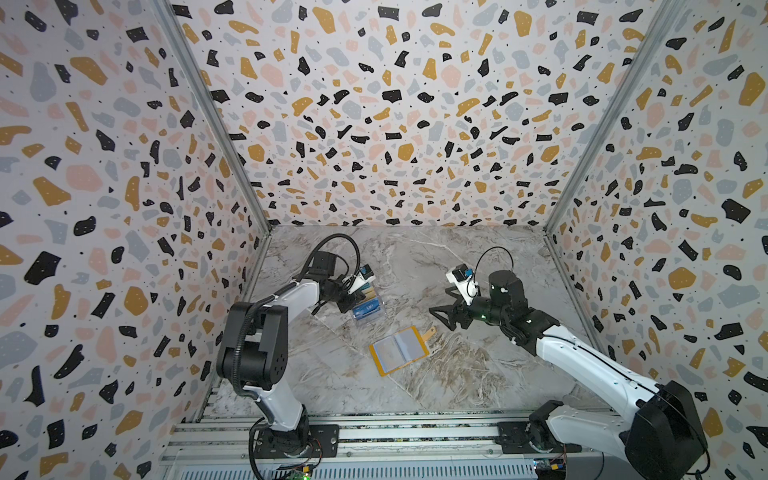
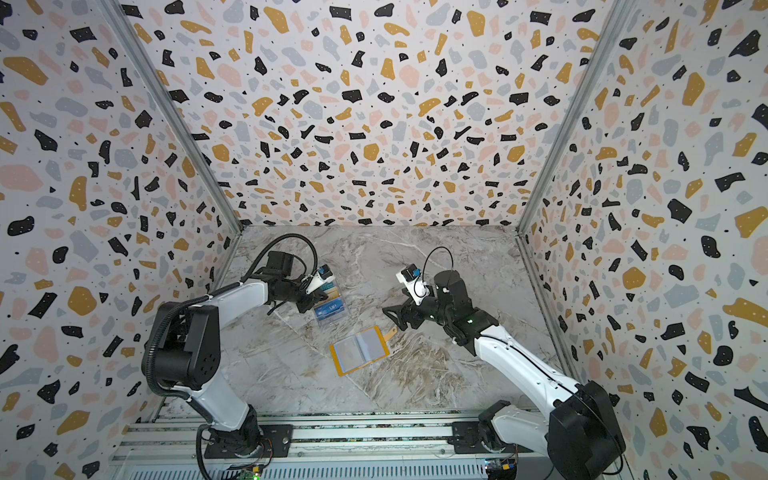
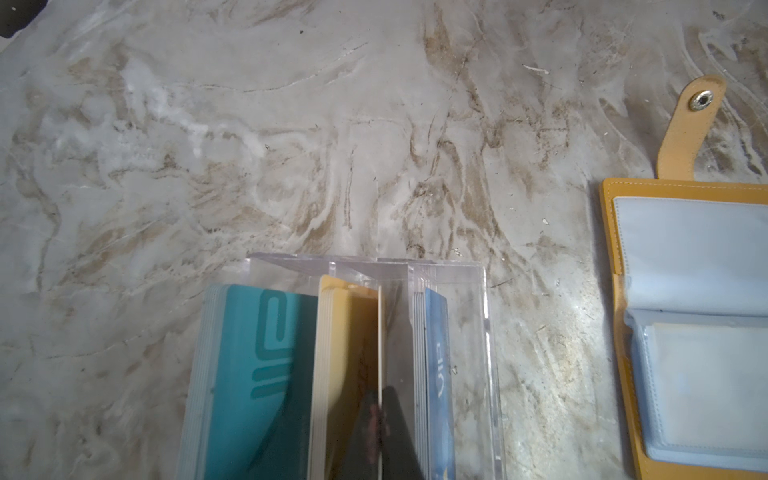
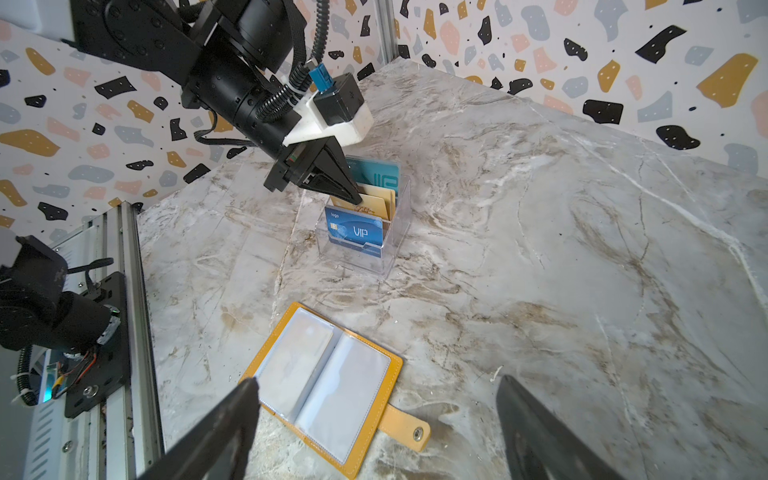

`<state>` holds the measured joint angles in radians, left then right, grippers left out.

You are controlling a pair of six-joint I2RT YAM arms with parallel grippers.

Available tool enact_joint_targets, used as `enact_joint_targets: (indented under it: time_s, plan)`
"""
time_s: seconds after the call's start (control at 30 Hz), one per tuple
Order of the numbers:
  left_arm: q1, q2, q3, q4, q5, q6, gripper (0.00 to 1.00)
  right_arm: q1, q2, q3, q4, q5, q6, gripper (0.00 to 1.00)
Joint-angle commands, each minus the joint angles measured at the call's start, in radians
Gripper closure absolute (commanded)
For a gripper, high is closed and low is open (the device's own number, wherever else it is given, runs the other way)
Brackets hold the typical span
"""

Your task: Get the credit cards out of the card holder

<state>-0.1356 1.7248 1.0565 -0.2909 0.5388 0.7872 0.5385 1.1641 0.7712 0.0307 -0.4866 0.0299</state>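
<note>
Left gripper (image 4: 356, 198) reaches down into the clear stand (image 4: 397, 232), jaws pressed together on the top edge of a beige-gold card (image 4: 380, 203) in the middle slot. The right wrist view gives this from the side: black tips on the card, teal cards (image 4: 376, 176) in the slot behind, blue cards (image 4: 356, 231) lettered "VIP" in the front slot. The left wrist view adds what that angle hides: the pinched card seen edge-on as a thin pale line between two dark fingers (image 3: 399, 432), just beside the beige-gold stack (image 3: 332, 353) and apart from the blue ones. In both top views the credit cards (image 1: 368, 306) are only a small coloured patch, half covered by the left wrist. All cards seen stand in the stand. Yellow card holder (image 1: 399, 350) lies open and flat on the marble table (image 1: 457, 374), near the stand, between the two arms. Its strap (image 4: 405, 428) is unfastened and points toward the right arm. Its sleeves look pale; whether any holds a card, cannot tell. Right gripper (image 1: 439, 299) is held above the table near the strap end, jaws spread wide. Its own wrist view shows one finger at each side of the holder's near edge, touching neither holder nor table.
</note>
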Motion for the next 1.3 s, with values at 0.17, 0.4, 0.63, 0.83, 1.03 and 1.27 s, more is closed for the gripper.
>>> enact_joint_targets:
  time_s: [0.17, 0.4, 0.63, 0.83, 1.03, 1.27]
  plan:
    - [0.010, -0.035, -0.003, -0.001, -0.056, -0.020, 0.88, -0.006, -0.020, 0.002, 0.013, -0.007, 0.008, 0.11]
    - [0.011, -0.050, 0.013, -0.004, -0.056, -0.039, 0.82, -0.005, -0.010, 0.007, 0.011, 0.000, 0.004, 0.11]
    - [0.008, -0.105, 0.014, 0.002, -0.040, -0.065, 0.75, -0.006, 0.008, 0.011, 0.006, 0.006, 0.005, 0.11]
    - [0.008, -0.170, 0.005, 0.024, -0.033, -0.126, 0.69, -0.005, 0.021, 0.020, 0.000, 0.005, 0.010, 0.11]
    - [-0.020, -0.253, -0.008, 0.054, -0.148, -0.334, 0.66, -0.001, 0.062, 0.049, -0.015, 0.022, 0.032, 0.11]
    - [-0.093, -0.426, -0.128, 0.090, -0.232, -0.661, 0.63, 0.070, 0.124, 0.121, -0.088, 0.102, 0.041, 0.12]
